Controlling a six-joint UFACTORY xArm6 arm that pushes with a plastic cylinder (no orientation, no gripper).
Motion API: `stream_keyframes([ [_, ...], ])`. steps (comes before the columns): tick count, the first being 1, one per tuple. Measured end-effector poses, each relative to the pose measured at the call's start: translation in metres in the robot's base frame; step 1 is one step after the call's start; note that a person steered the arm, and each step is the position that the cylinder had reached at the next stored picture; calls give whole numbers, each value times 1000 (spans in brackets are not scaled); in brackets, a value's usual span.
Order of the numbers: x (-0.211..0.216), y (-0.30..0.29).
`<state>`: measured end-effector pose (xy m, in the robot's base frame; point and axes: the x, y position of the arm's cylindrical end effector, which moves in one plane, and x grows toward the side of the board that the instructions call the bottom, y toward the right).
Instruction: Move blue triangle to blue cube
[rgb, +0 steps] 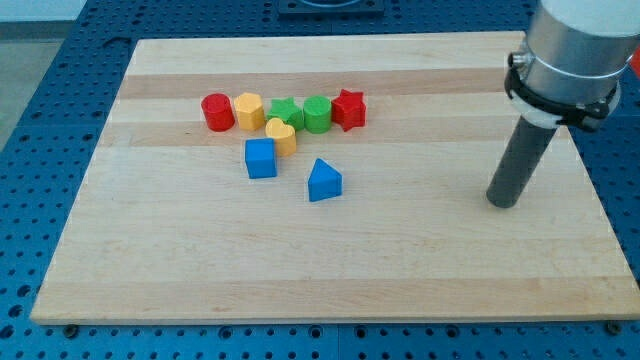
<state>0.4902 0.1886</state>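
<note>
The blue triangle (324, 181) lies near the middle of the wooden board (200, 270). The blue cube (260, 158) sits a short way to its upper left, with a small gap between them. My tip (502, 203) rests on the board far to the view's right of the blue triangle, at about the same height in the view. It touches no block.
A row of blocks lies above the blue ones: a red cylinder (216, 112), a yellow block (248, 110), a green star (287, 113), a green cylinder (317, 113), a red star (348, 109). A second yellow block (281, 135) touches the blue cube's upper right.
</note>
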Motion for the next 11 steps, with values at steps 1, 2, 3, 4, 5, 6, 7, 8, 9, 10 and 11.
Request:
stream_keyframes([
  [1, -16, -22],
  [2, -17, -89],
  [3, -17, -148],
  [4, -17, -189],
  [5, -17, -220],
  [6, -17, -223],
  [7, 1, -215],
  [8, 20, -222],
  [9, 22, -238],
  [10, 8, -253],
  [11, -1, -266],
])
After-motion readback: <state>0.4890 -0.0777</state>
